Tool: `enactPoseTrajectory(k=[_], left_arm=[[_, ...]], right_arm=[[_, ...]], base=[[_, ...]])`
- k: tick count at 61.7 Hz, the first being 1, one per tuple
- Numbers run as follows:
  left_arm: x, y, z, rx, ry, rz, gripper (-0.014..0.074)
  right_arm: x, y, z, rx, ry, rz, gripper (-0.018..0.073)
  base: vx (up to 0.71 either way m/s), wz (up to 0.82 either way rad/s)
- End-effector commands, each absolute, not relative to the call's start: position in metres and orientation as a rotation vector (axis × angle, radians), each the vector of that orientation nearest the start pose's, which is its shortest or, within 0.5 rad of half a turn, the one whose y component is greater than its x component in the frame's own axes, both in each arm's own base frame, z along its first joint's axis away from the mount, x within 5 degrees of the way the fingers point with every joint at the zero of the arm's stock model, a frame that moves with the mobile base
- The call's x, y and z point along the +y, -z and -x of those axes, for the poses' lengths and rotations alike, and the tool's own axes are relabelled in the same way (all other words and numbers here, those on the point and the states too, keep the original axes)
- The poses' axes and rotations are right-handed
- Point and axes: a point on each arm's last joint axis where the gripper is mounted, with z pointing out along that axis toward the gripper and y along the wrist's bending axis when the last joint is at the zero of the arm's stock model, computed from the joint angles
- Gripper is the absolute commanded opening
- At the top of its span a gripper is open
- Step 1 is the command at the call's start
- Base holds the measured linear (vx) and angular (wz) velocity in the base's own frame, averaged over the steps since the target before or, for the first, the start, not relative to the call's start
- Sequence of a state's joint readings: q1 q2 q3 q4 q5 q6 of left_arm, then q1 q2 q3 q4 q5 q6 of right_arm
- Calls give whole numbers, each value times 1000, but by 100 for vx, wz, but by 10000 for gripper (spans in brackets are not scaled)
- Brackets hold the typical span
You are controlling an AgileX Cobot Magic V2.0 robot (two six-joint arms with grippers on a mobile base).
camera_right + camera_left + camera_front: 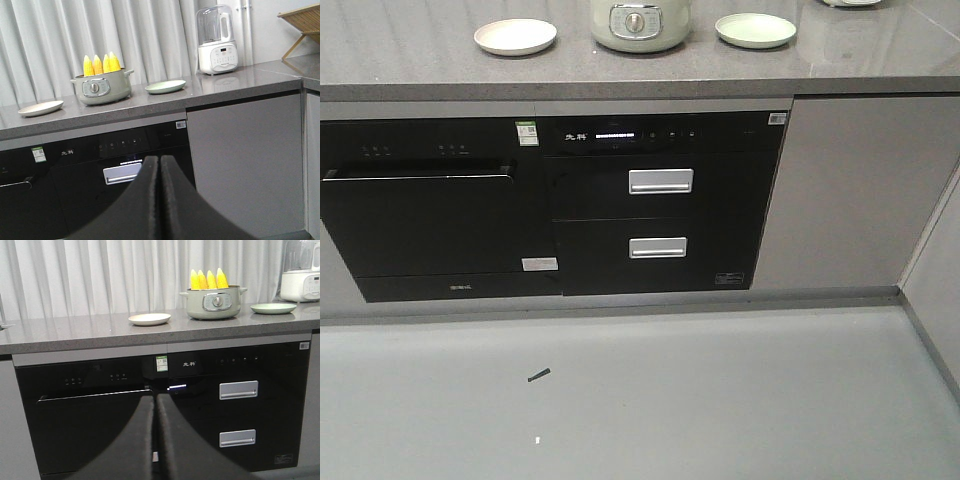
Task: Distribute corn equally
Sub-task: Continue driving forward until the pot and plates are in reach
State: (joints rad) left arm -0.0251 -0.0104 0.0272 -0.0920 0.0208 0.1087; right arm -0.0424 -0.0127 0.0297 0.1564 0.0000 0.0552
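Left tool [154,399] is sitting clenched, its two dark fingers pressing flat together with no gap showing. It is gripping nothing and touching nothing, and is hanging a little above bench level. Right tool [159,159] is showing the same: fingers shut against each other, carrying nothing, and pointing straight ahead above bench level. Four corn cobs [207,279] are standing upright, tips up, bunched side by side in a pale green pot [215,302] with a round dial on its front. The pot is resting on the grey bench, well apart from both tools. A cream plate [149,318] is lying on the bench to one side of the pot and a light green plate [273,308] to the other, each near the pot but not touching it. The front view is cutting off the top of the pot, so the cobs are not showing there. A white countertop appliance with a clear jug [216,42] is standing further along the bench past the green plate. A pale curtain [100,275] is hanging behind everything.
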Motion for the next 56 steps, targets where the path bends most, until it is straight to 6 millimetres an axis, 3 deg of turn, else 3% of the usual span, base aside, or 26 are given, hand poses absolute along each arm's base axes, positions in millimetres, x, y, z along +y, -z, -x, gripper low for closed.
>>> enactPoseTrajectory(k=[1,56], left_arm=[[-1,-209,-55,1432,13,-15,-6],[-1,-209,-55,1432,13,-15,-6]], right_arm=[[-4,-208,-56,1422,-120,-189,-4],[-4,-208,-56,1422,-120,-189,-4]], base=[[9,1],[8,0]])
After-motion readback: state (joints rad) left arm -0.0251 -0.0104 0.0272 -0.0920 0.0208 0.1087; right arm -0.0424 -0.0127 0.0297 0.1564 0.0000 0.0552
